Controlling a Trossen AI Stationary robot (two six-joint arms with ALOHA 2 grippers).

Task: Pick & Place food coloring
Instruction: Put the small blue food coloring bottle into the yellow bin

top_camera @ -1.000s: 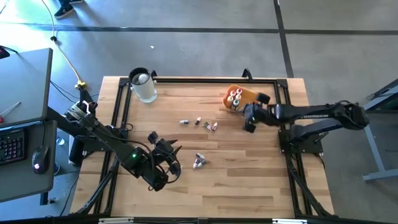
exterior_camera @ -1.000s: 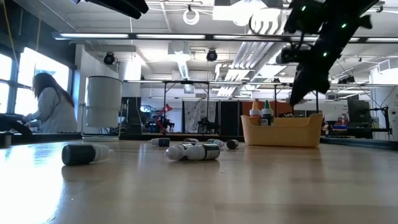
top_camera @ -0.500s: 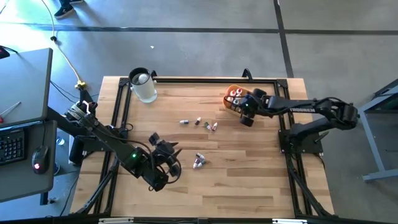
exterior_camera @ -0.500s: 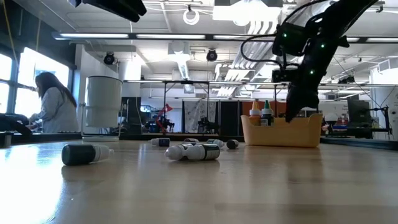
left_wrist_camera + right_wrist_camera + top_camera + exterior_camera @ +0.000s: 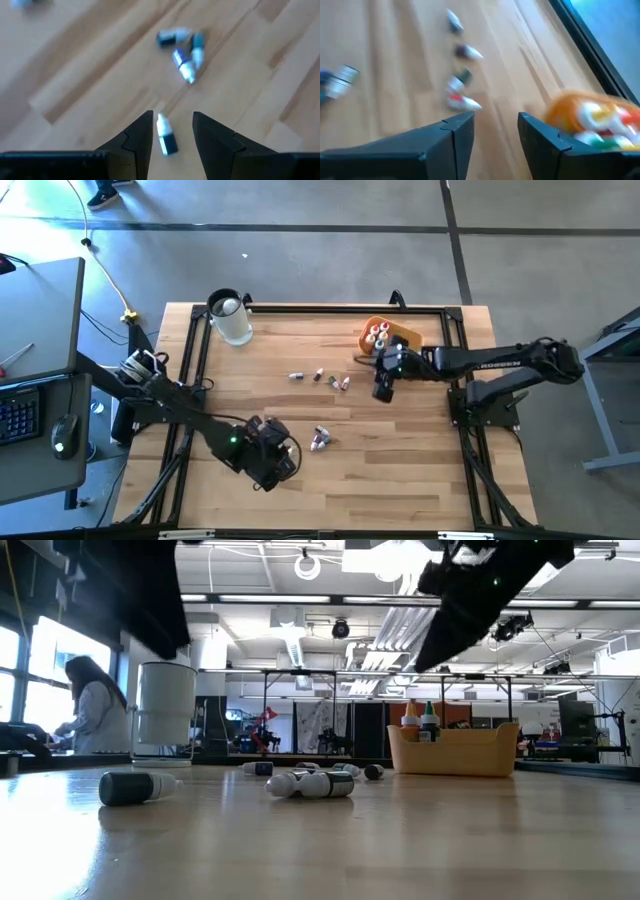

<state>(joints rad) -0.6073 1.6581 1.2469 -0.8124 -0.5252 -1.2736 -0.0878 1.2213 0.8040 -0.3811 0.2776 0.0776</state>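
Note:
Several small food coloring bottles lie on their sides mid-table: a row point(image 5: 320, 378) and a cluster point(image 5: 320, 440). More bottles stand upright in the orange-yellow tray point(image 5: 385, 337), caps up point(image 5: 420, 720). My left gripper point(image 5: 280, 458) is open near the cluster. In the left wrist view its fingers point(image 5: 172, 117) stand on either side of a dark, white-capped bottle point(image 5: 165, 136) lying on the wood, without touching it. My right gripper point(image 5: 381, 388) is open point(image 5: 496, 117) and hovers above the table just left of the tray, holding nothing.
A white round bin point(image 5: 232, 320) stands at the far left corner. A black frame point(image 5: 300, 308) borders the table. Another dark bottle point(image 5: 140, 787) lies nearest the low camera. Bare wood spreads along the near edge. A person sits at a desk in the room behind point(image 5: 85, 710).
My right gripper dipped beside the tray, then rose and swung away from it toward the table's left and near side. My left gripper moved toward the near edge and turned toward the bottle cluster. The bottles on the table stayed put.

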